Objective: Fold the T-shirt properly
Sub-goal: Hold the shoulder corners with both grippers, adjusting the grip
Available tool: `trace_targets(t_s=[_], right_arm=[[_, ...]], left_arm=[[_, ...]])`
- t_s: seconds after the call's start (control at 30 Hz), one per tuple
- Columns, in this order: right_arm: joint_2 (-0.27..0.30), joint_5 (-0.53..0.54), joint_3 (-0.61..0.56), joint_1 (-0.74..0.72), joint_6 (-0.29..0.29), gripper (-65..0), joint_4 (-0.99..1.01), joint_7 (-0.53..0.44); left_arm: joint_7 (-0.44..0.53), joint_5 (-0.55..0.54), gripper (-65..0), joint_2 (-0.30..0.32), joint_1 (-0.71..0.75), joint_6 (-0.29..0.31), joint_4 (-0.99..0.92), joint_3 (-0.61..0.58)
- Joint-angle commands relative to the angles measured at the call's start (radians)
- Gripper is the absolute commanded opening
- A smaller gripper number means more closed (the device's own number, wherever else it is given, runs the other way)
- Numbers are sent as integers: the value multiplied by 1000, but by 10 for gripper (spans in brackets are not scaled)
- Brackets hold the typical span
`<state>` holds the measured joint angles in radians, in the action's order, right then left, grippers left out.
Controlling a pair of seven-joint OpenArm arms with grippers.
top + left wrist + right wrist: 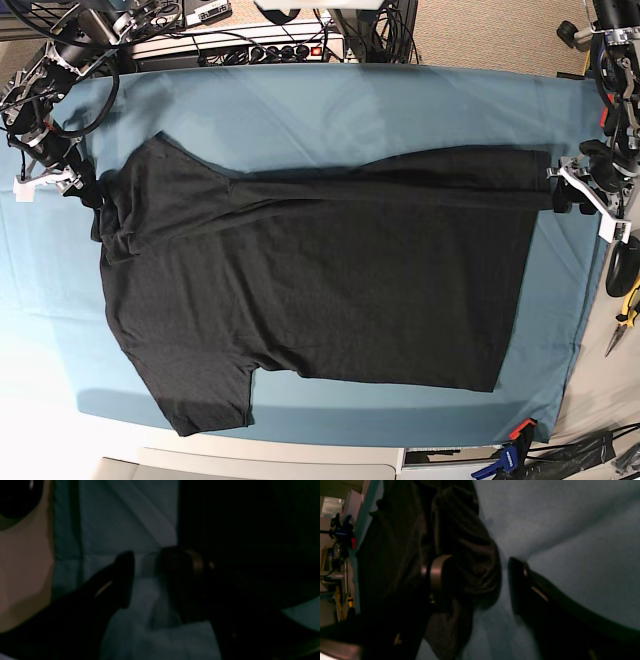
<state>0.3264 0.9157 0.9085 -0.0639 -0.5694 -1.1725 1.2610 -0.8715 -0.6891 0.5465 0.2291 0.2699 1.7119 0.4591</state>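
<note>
The black T-shirt (330,270) lies spread flat on the teal table cloth (330,110), with its far edge folded over in a long strip. My left gripper (565,190) is at the shirt's right end. In the left wrist view it (147,580) is open, with bare cloth showing between its fingers and the dark shirt (237,530) against the right finger. My right gripper (88,188) is at the shirt's left end. In the right wrist view it (475,575) is open around a bunch of shirt fabric (470,555), with a gap beside the right finger (520,585).
Cables and a power strip (250,45) run along the table's far edge. Yellow-handled pliers (625,300) lie off the cloth's right side. Clamps (505,460) hold the cloth at the front right corner.
</note>
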Motion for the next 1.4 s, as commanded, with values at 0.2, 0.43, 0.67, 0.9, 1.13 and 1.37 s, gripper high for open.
trace_targets(t_s=[0.2, 0.43, 0.67, 0.9, 1.13, 1.37], right_arm=[[20, 118, 0, -11, -64, -359, -10, 51], [20, 150, 0, -11, -88, -359, -10, 71], [20, 202, 0, -10, -129, -310, -10, 109], [20, 180, 0, -10, -129, -310, -10, 108], [20, 156, 0, -10, -129, -650, -10, 97], [20, 157, 0, -11, -129, -650, -10, 93]], left_arm=[[11, -6, -340, 21, -10, 4, 14, 8], [11, -6, -340, 21, -10, 4, 14, 8], [6, -6, -340, 21, -10, 4, 14, 8], [6, -6, -340, 21, -10, 4, 14, 8], [-4, -14, -341, 18, -9, 3, 13, 8], [-69, -100, -341, 24, -23, -34, -130, 9]])
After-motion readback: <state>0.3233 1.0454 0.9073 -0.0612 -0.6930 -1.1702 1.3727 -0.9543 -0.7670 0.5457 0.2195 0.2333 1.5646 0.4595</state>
